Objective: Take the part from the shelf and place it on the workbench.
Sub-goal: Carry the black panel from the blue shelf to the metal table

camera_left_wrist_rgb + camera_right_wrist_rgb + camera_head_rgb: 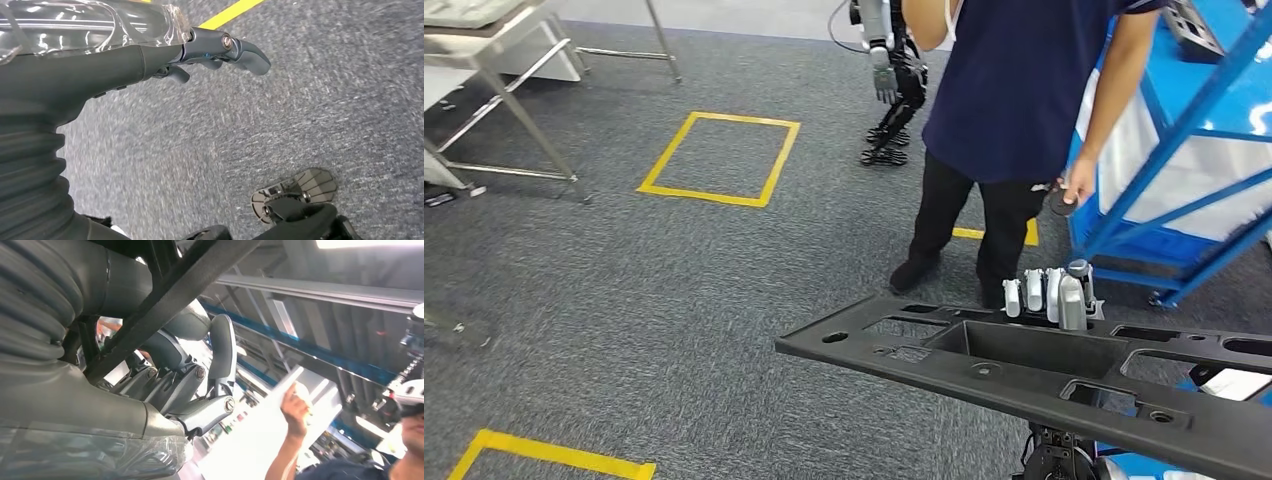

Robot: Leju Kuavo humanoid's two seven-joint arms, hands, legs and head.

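part point(1044, 375) before person point(1014, 110) | shelf point(1194, 150) right of person | table point(484, 60) far left

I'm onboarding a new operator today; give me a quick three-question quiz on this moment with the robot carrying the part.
1. True or false: the right hand grips the long black part.
2. Where is the left hand? A) on the part B) hanging above the grey carpet C) on the blue shelf
3. Fill in: the person in the dark shirt stands to the left of the ____ shelf.

Key: 1 true; 2 B; 3 blue.
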